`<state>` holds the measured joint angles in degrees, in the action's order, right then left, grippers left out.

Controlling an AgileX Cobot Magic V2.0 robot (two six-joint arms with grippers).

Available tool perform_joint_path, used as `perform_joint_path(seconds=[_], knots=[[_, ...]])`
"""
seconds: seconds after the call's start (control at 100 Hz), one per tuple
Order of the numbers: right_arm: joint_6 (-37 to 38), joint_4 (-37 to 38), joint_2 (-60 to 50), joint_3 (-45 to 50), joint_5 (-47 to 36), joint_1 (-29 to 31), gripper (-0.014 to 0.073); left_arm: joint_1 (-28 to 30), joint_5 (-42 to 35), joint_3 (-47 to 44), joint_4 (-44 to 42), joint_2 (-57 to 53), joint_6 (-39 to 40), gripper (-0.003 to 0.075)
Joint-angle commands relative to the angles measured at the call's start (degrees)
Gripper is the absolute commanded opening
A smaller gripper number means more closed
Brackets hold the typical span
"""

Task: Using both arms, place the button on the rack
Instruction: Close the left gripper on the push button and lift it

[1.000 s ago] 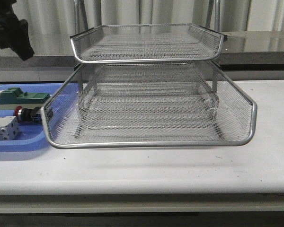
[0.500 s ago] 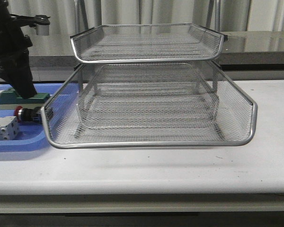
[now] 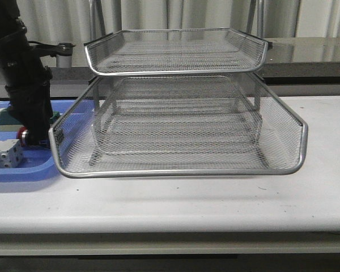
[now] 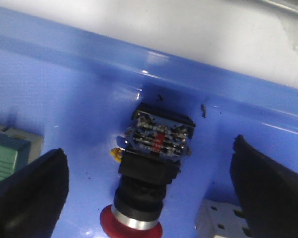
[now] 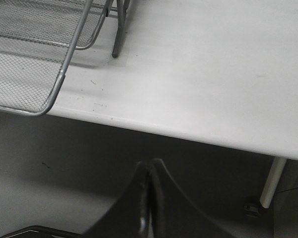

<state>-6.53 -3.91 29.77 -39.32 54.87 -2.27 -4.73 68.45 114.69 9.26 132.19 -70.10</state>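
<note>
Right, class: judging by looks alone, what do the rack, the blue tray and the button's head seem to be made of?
The rack: silver metal, by its see-through woven mesh and shiny tube rim. The blue tray: probably glossy plastic, given its smooth moulded wall with soft highlights. The button: red head likely plastic, with a bright, metal-looking ring beneath it.

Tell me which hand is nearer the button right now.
Left. The left hand is open, straddling the button in the blue tray. The right hand is shut, off the table's near edge, far away.
</note>
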Motion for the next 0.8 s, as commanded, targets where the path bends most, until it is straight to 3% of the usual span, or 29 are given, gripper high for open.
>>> perform_joint_path(seconds=[0.0,0.49,0.61,0.79], knots=[[-0.12,0.12,0.13,-1.86,-3.07,0.48,-0.0071,-0.24,-1.86,1.74,1.24,-2.94,-0.13,0.0629],[-0.12,0.12,0.13,-1.86,-3.07,0.48,-0.0071,-0.24,-2.95,1.74,1.24,0.31,-0.13,0.0615],[-0.12,0.12,0.13,-1.86,-3.07,0.48,-0.0071,-0.24,-2.72,1.74,1.24,0.31,-0.13,0.0479],[-0.12,0.12,0.13,-1.86,-3.07,0.48,-0.0071,-0.24,-0.78,2.74,1.24,0.31,-0.13,0.0146]])
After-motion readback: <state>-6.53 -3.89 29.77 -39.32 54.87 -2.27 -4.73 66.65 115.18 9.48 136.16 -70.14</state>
